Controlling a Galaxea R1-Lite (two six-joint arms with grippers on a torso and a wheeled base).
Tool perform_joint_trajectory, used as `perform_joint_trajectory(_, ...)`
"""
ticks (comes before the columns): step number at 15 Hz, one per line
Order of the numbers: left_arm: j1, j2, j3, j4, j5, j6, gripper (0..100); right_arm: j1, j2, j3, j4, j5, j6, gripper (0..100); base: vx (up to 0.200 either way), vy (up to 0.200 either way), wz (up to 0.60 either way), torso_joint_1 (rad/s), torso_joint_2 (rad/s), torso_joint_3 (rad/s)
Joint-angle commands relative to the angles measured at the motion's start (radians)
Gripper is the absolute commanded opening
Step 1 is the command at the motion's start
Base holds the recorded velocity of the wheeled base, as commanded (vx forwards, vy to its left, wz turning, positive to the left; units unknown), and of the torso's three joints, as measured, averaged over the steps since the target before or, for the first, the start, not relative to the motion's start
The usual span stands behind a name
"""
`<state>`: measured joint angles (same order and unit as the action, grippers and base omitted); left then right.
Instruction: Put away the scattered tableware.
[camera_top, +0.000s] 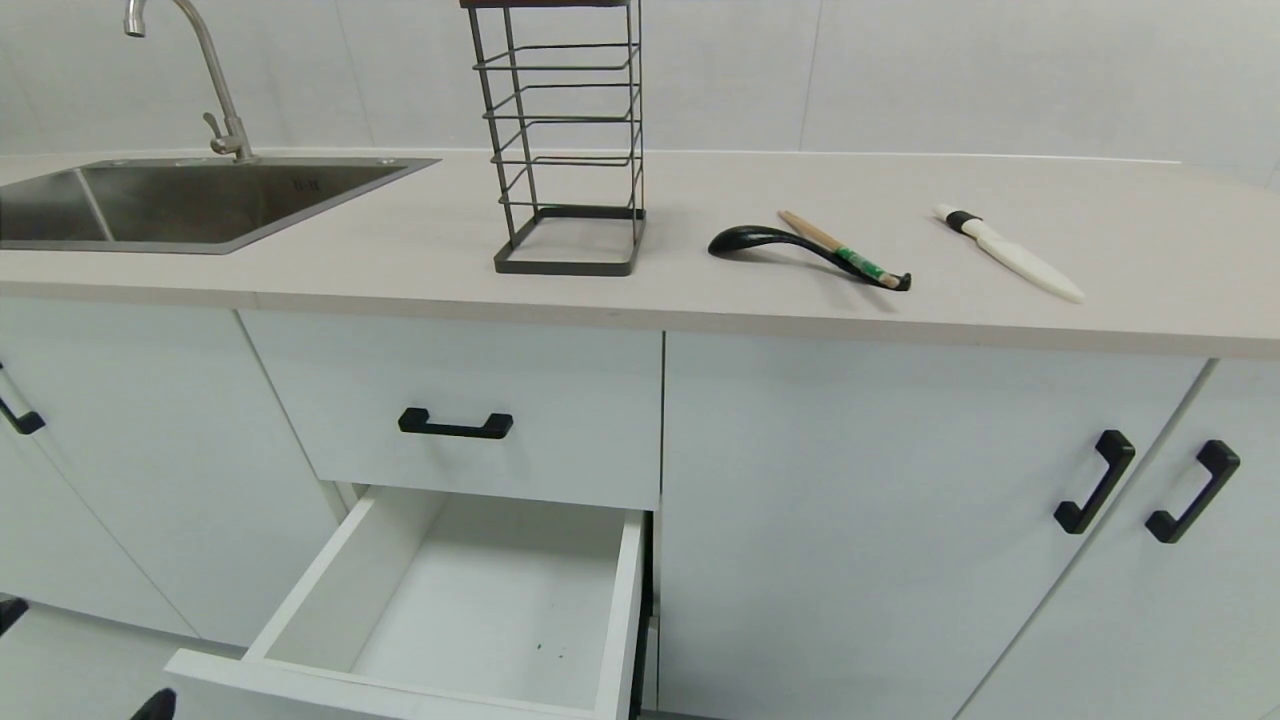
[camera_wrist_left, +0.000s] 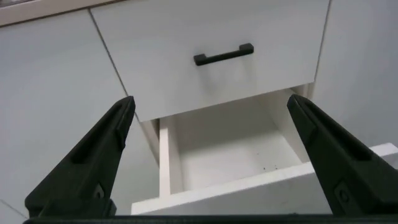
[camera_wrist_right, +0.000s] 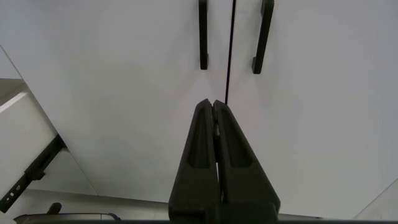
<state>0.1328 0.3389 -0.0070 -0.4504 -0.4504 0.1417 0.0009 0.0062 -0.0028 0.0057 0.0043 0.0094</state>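
Judging by the drawer (camera_wrist_left: 171, 165) open just ahead of the spread left gripper (camera_wrist_left: 210, 104), the right gripper (camera_wrist_right: 213, 104) pressed together facing cabinet doors (camera_wrist_right: 124, 74), gathering comes next: reaching up to the ladle (camera_top: 790, 243), chopsticks (camera_top: 838, 251) and knife (camera_top: 1010, 254) on the counter (camera_top: 700, 300) above both.

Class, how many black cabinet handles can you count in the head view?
4: left-edge handle, shut-drawer handle, two right-door handles. The open drawer may hide another.
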Motion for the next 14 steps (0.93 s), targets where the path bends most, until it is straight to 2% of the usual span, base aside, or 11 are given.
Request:
perform_joint_trajectory(1,-0.133,-0.189,0.004,0.068,-0.011,-0.004,100,0.001,0.001,0.000,0.000,0.000,0.000,0,0.000,0.000,0.00,0.000,0.00,0.000)
perform_joint_trajectory(3,-0.124,-0.282,0.004,0.128,-0.010,-0.005,100,0.001,0.001,0.000,0.000,0.000,0.000,0,0.000,0.000,0.00,0.000,0.00,0.000)
perform_joint_trajectory(4,-0.125,-0.322,0.004,0.188,-0.005,-0.004,100,0.001,0.001,0.001,0.000,0.000,0.000,0,0.000,0.000,0.00,0.000,0.00,0.000)
perform_joint_trajectory(5,-0.131,-0.339,0.005,0.282,0.064,-0.005,100,0.001,0.001,0.001,0.000,0.000,0.000,0,0.000,0.000,0.00,0.000,0.00,0.000)
perform_joint_trajectory(6,-0.131,-0.339,0.005,0.371,0.191,0.006,100,0.001,0.001,0.000,0.000,0.000,0.000,0,0.000,0.000,0.00,0.000,0.00,0.000)
perform_joint_trajectory(7,-0.131,-0.339,0.007,0.417,0.311,-0.008,100,0.001,0.001,0.000,0.000,0.000,0.000,0,0.000,0.000,0.00,0.000,0.00,0.000)
perform_joint_trajectory(8,-0.131,-0.339,0.007,0.437,0.386,-0.059,100,0.001,0.000,0.000,0.000,0.000,0.000,0,0.000,0.000,0.00,0.000,0.00,0.000)
perform_joint_trajectory(9,-0.131,-0.339,0.007,0.443,0.414,-0.106,100,0.001,0.001,0.000,0.000,0.000,0.000,0,0.000,0.000,0.00,0.000,0.00,0.000)
perform_joint_trajectory(14,-0.131,-0.339,0.007,0.447,0.414,-0.123,100,0.001,0.001,0.000,0.000,0.000,0.000,0,0.000,0.000,0.00,0.000,0.00,0.000)
